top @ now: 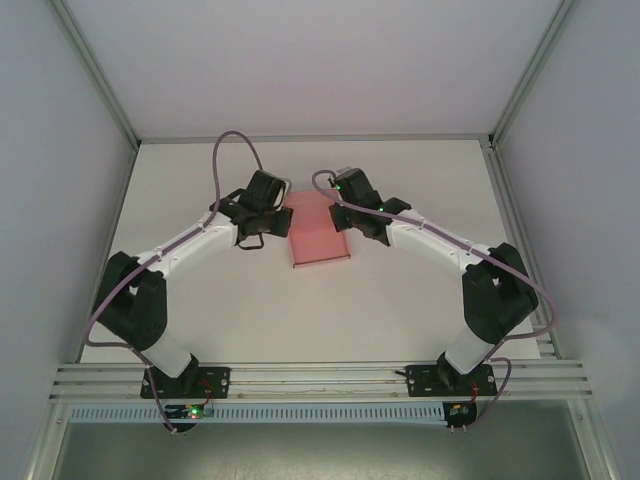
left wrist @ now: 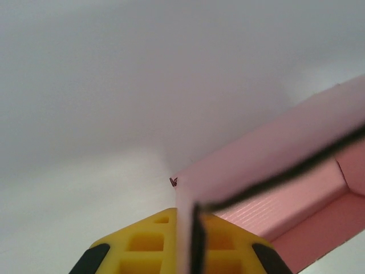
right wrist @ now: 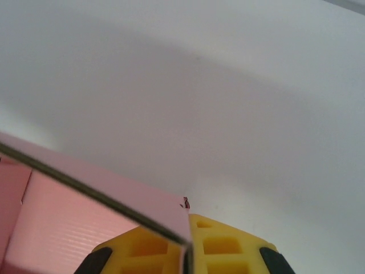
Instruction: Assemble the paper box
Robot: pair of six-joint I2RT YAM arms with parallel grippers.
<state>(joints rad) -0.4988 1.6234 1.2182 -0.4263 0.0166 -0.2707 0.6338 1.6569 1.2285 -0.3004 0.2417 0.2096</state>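
I see the paper box (top: 318, 238) resting on the white counter (top: 400, 310). It is pink, with its walls raised and its hollow side turned upward. The left end effector (top: 278, 207) is at the far left corner of the box and the right end effector (top: 345, 207) is at the far right corner, so the far side of the box lies between them.

In the left wrist view, a thin wall of the box runs edge-on between the two yellow pads (left wrist: 154, 228). The pads are pressed onto it, so this end effector is closed and gripping the box wall. To the right of this wall I can see the inside of the box, made of ribbed pink card.

In the right wrist view it is similar. The edge of a box wall comes down between the yellow pads (right wrist: 239, 234), and this end effector is also closed on the card. The rest of the box extends to the left of that wall.

Both arm bases are well apart from the box, on its near side.
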